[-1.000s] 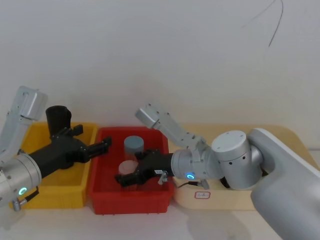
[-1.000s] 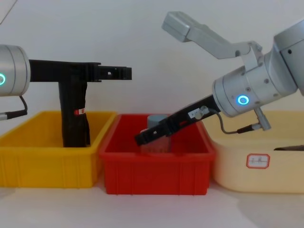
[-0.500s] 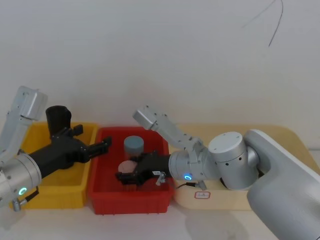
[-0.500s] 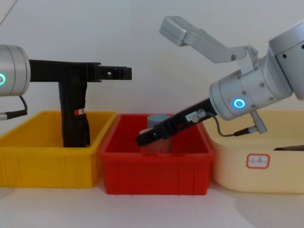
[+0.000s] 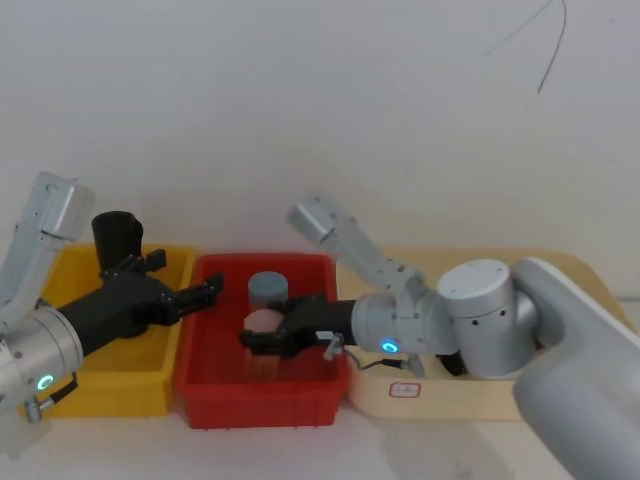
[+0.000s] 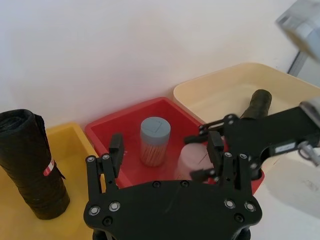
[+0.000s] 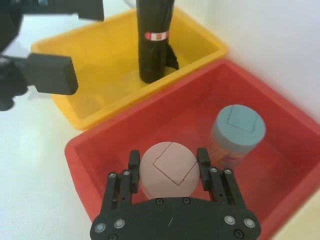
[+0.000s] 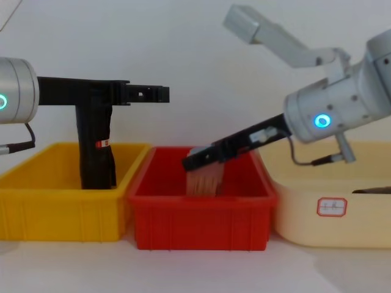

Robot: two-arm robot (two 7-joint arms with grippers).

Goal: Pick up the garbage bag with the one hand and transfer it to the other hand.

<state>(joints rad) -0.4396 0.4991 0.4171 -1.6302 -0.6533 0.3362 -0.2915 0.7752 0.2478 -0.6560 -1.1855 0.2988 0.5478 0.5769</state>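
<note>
The garbage bag (image 6: 256, 103), a black roll, lies in the cream tub (image 6: 225, 90) at the right; in the chest view it is a dark sliver (image 8: 372, 191). My right gripper (image 5: 262, 340) (image 7: 168, 160) (image 8: 192, 163) reaches into the red bin (image 8: 201, 226) and is shut on a pink-lidded container (image 7: 168, 167) (image 8: 203, 180), held off the bin floor. My left gripper (image 5: 212, 292) (image 8: 162, 93) (image 6: 165, 150) hovers open and holds nothing above the seam of the yellow and red bins.
A black roll with a red-and-white label band (image 8: 96, 152) (image 7: 154, 35) stands upright in the yellow bin (image 8: 61, 213). A grey-lidded container (image 5: 267, 288) (image 7: 237, 127) stands at the back of the red bin. A white wall is close behind the bins.
My right gripper has risen inside the red bin, lifting the pink-lidded container with it. The left arm has not moved.
</note>
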